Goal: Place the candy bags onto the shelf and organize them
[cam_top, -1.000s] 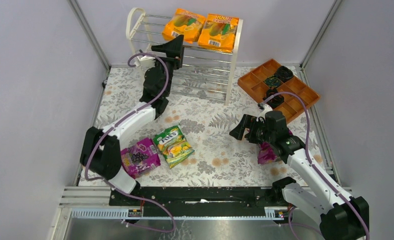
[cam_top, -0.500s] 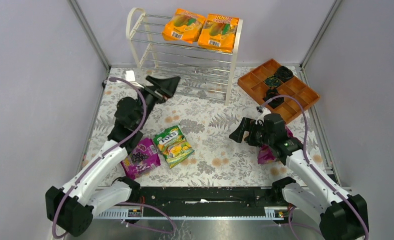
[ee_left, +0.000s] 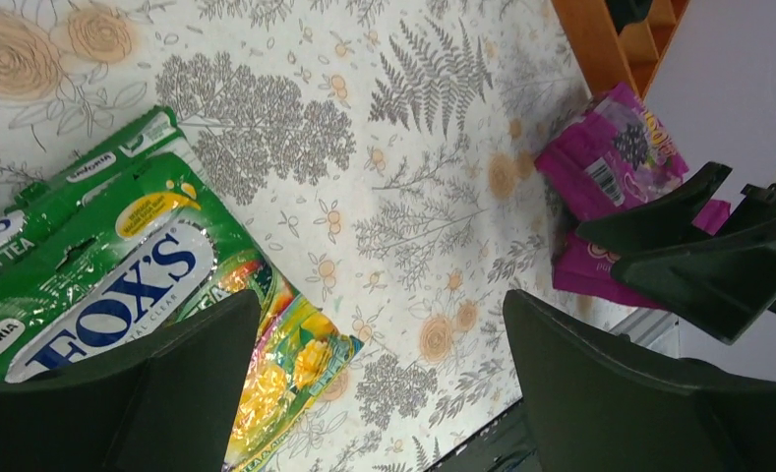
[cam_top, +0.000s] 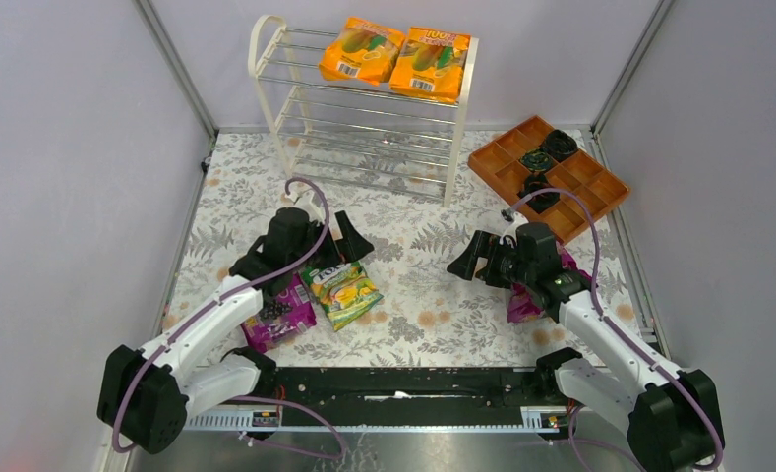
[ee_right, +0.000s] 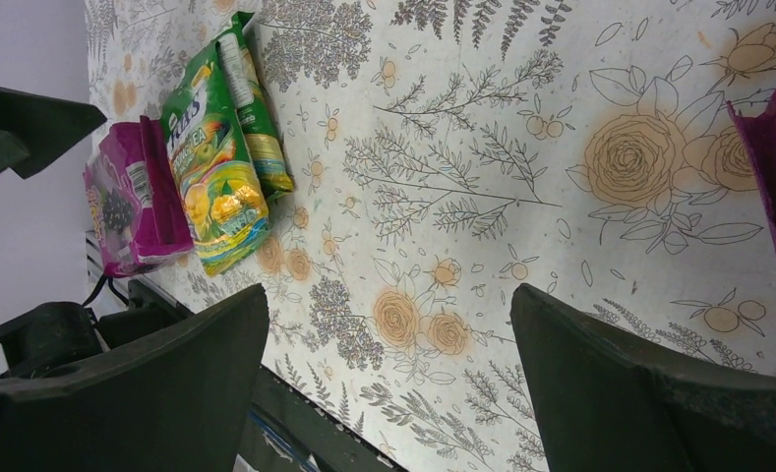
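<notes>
While my left pincer (cam_top: 342, 239) hangs wide open and empty just above the green-yellow candy bag (cam_top: 344, 291), I list:
- purple candy bag (cam_top: 277, 313), touching the green-yellow one, on the floral cloth (cam_top: 413, 231);
- orange candy bags (cam_top: 362, 49), two, side by side on the top tier of the shelf (cam_top: 461, 118);
- my right pincer (cam_top: 467, 258), equally wide, empty;
- further purple bags (cam_top: 521, 305), partly hidden beneath my right arm.

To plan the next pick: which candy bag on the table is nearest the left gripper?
The green-yellow Fox's bag, just below the left gripper; both purple grape bags lie farther away.
</notes>
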